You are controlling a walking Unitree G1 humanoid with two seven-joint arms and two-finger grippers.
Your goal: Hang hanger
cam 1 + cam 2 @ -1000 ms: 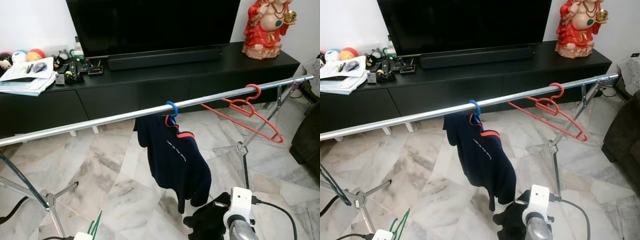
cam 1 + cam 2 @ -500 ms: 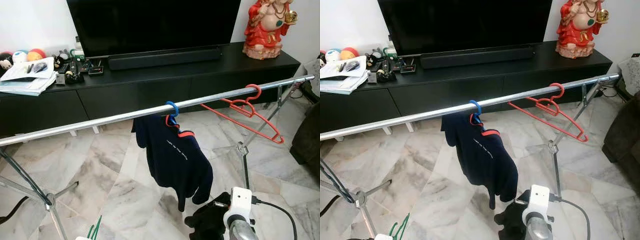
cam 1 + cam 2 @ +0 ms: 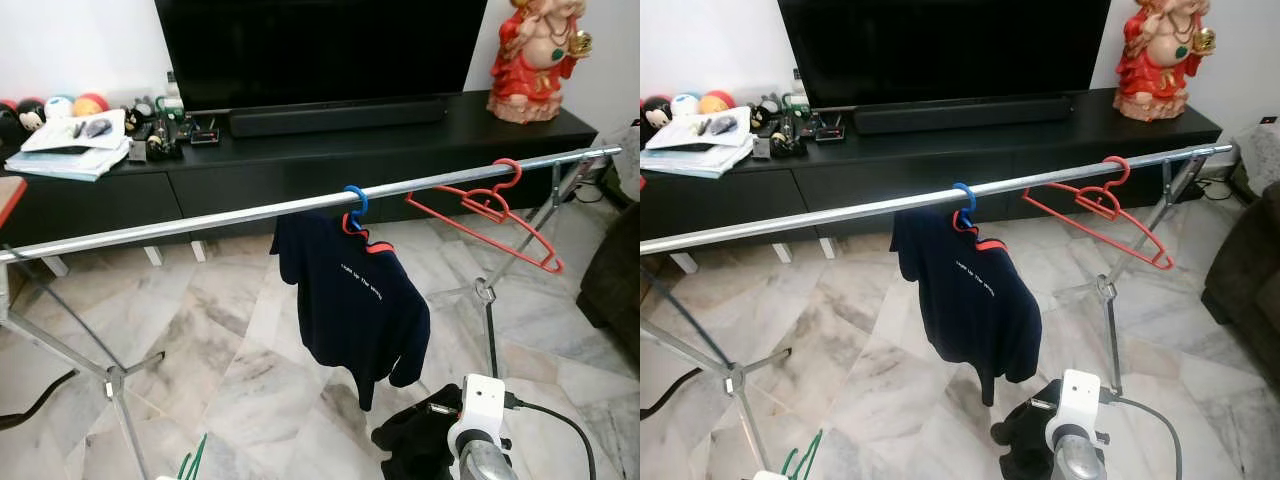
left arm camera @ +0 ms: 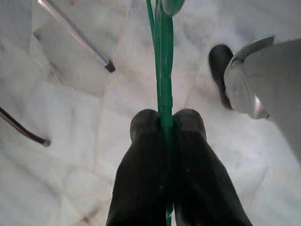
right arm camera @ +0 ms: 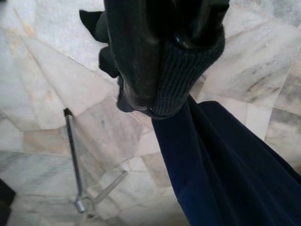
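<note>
Left hand clamped on green hanger

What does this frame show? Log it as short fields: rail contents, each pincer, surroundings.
rail: metal rail spans the view
on rail: navy shirt on blue hanger; bare red hanger toward the robot's right
left pincer: shut on green hanger, held low
right pincer: low, shut on dark ribbed cloth
behind: black TV console, red figurine
floor: marble tiles
</note>
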